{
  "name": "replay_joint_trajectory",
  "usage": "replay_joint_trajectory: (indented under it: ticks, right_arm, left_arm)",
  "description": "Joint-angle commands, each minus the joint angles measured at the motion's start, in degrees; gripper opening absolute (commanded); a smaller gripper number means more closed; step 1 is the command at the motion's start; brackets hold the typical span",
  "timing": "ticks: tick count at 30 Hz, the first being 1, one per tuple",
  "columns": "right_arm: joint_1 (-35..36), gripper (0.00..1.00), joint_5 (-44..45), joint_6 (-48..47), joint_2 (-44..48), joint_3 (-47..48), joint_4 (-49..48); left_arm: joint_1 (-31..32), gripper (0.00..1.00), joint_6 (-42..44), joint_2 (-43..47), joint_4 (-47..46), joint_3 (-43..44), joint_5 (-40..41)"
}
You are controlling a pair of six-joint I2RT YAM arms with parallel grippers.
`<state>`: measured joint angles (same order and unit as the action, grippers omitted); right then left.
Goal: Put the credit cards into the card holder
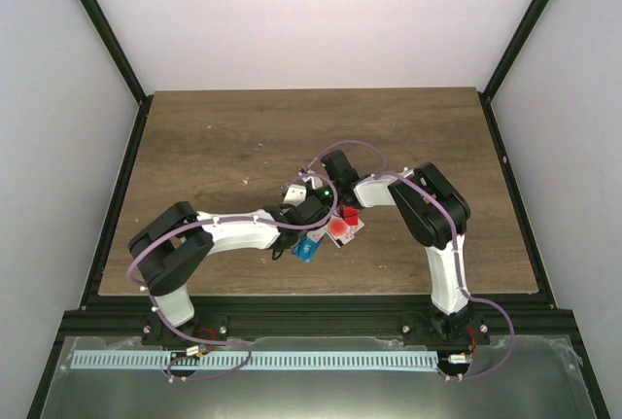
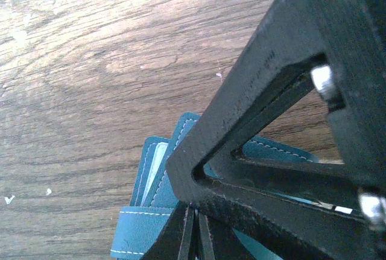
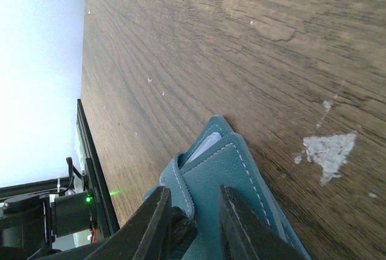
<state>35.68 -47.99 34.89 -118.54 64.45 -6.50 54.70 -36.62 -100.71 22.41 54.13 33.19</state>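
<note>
The task looks barely under way. The card holder (image 3: 226, 172) sits mid-table where the arms meet, clamped in a narrow grip by the right gripper (image 3: 194, 196). The left gripper (image 2: 194, 239) is fully closed with its tips at the holder's edge; whether it pinches a flap cannot be told. A white card with a red circle (image 1: 337, 230) and a red card (image 1: 349, 214) lie loose at 5 o'clock from the grippers, and a blue card (image 1: 306, 249) at 5 o'clock too, all to be slotted.
</note>
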Motion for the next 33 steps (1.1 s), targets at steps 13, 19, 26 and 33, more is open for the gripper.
replay_joint_trajectory:
  ticks: [13,19,26,33]
  right_arm:
    - [1.83,0.25,0.78,-0.14,0.68,-1.67,2.91]
    - [1.72,0.25,0.62,0.26,0.52,-1.69,2.39]
    - [1.75,0.25,0.95,-0.12,0.16,-1.28,3.41]
    - [1.85,0.25,1.58,-0.22,0.03,-1.58,4.04]
  left_arm:
    - [1.06,0.04,8.59,-2.95,3.27,-4.4,-19.15]
    - [-0.4,0.04,7.82,0.24,3.83,-6.9,-20.9]
    - [-3.82,0.04,6.06,4.05,-4.72,-14.99,-24.36]
    - [-8.27,0.04,2.57,8.61,-12.69,-22.91,-28.18]
